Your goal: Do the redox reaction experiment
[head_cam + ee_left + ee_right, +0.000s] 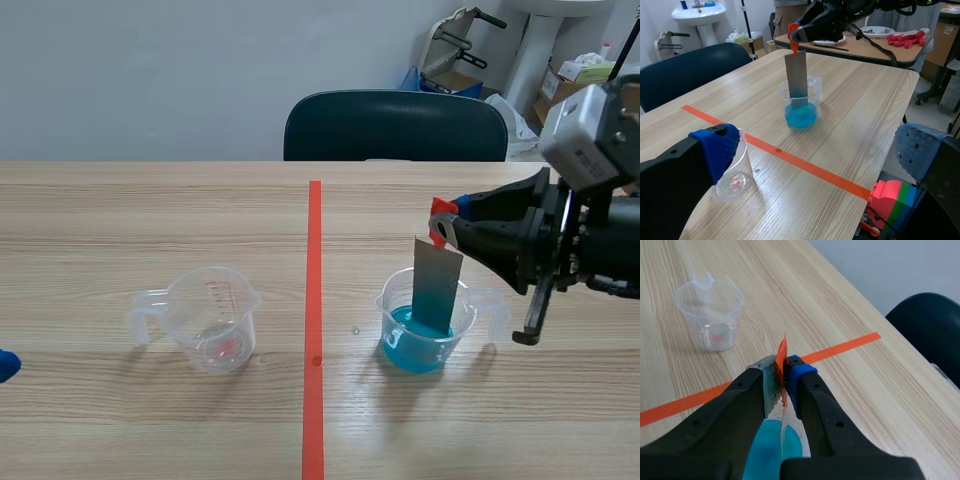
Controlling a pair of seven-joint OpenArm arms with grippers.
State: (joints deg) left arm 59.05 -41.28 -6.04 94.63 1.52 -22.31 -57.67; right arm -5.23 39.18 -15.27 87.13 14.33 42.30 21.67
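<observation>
Thin grey metal strip w/ orange-red tab (437, 285) stands dipped in the clear plastic beaker of blue liquid (398, 345) on the wooden table (150, 210). Right jaws pinch the tab; imo hold it vertical, off the wall. Left jaws spread, near the empty clear measuring cup (212, 320).

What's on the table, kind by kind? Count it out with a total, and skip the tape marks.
Measuring cups: 2, the near-empty cup and the cup of blue liquid
Metal strips: 1, the metal strip dipped into the blue liquid and pinched at its top by the right gripper
Total: 3
</observation>
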